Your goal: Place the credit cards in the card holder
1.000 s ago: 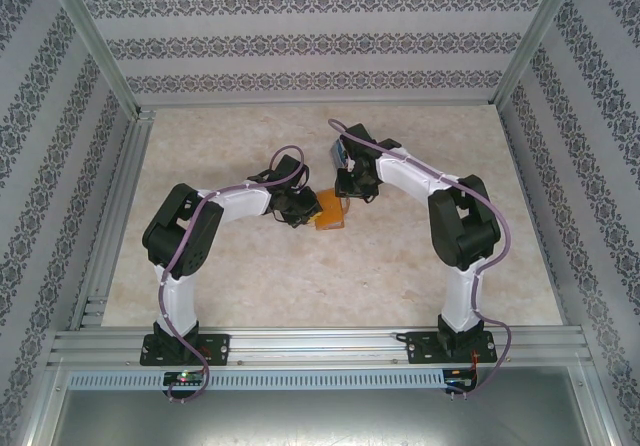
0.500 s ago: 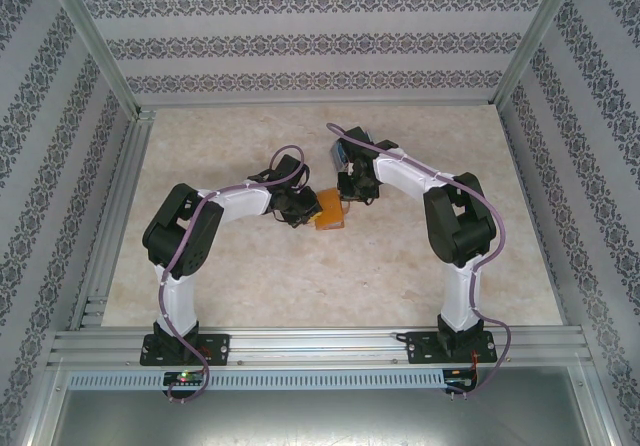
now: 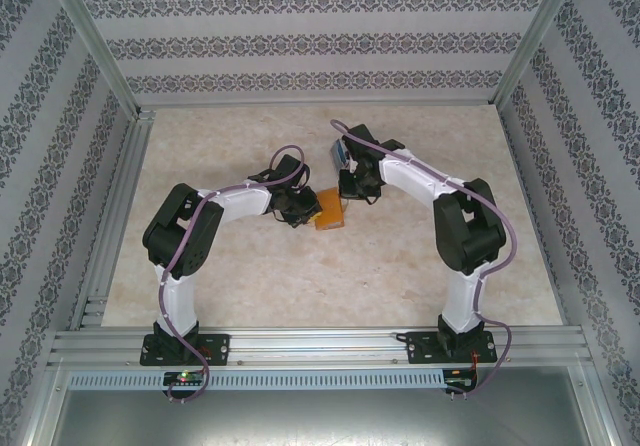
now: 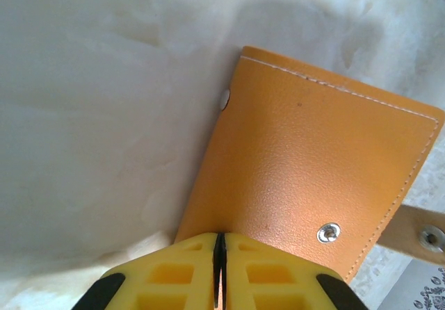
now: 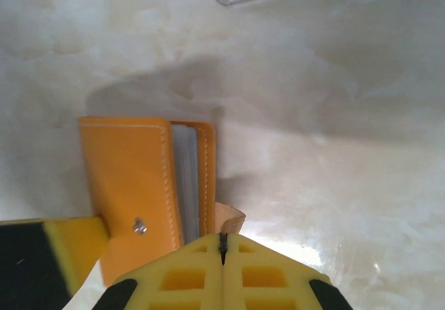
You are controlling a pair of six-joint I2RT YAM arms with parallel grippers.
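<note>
Card holder | marbled table | patterned walls | left end effector, right end effector closed

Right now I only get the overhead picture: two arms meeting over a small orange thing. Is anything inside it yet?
Observer: No card that I can see. The right wrist view looks into the holder from the side, and only clear plastic sleeves show between its leather flaps.
Operator: Is the left arm actually holding it, or just near it?
Observer: Holding, it seems. In the left wrist view the left fingers are shut on the holder's near edge.
</note>
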